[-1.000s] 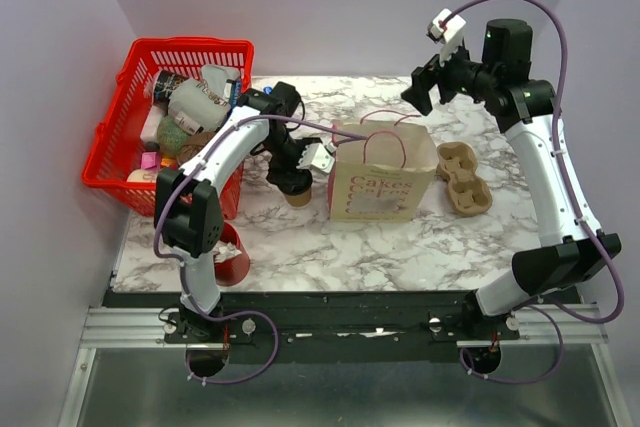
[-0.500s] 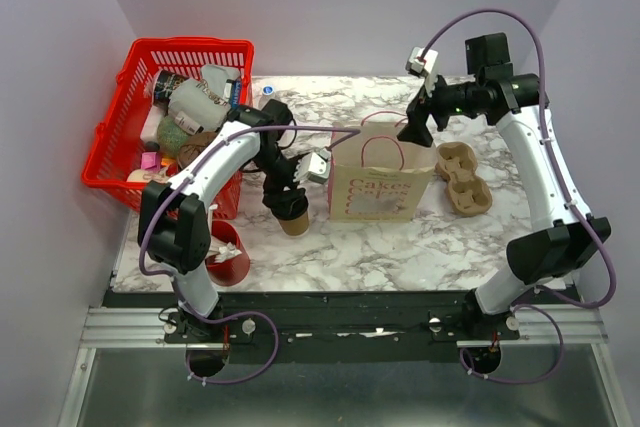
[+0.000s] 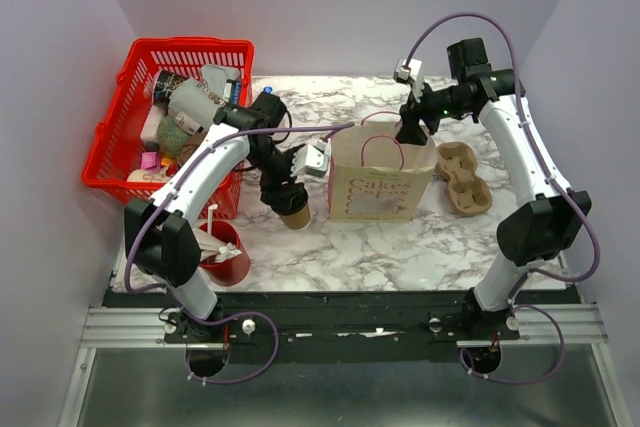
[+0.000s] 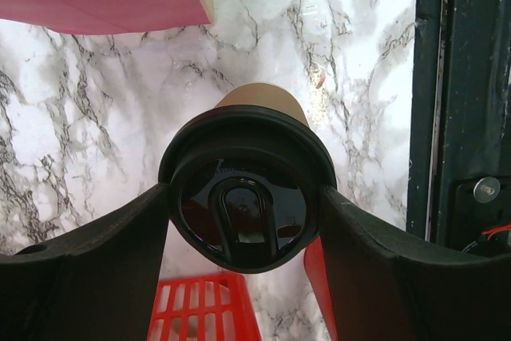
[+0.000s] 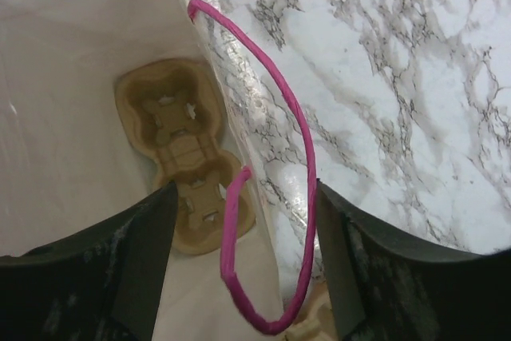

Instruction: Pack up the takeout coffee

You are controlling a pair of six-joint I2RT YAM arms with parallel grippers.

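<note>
The takeout coffee (image 3: 294, 213), a tan paper cup with a black lid (image 4: 246, 197), is held by my left gripper (image 3: 284, 195) just left of the paper bag (image 3: 380, 187). In the left wrist view the gripper (image 4: 246, 225) is shut on the lid's rim from both sides. My right gripper (image 3: 410, 131) hovers at the bag's back rim. In the right wrist view it (image 5: 243, 265) is open, with the bag's pink handle (image 5: 299, 197) between its fingers, apart from them. A pulp carrier (image 5: 185, 153) lies inside the bag.
A second brown pulp carrier (image 3: 465, 179) lies right of the bag. A red basket (image 3: 118, 117) of groceries stands at the back left. A red cup (image 3: 230, 265) with white sticks stands near the left arm's base.
My left gripper has carried the cup forward along the bag's left side. My right gripper has come down and left from above the back edge to the bag's rim.
</note>
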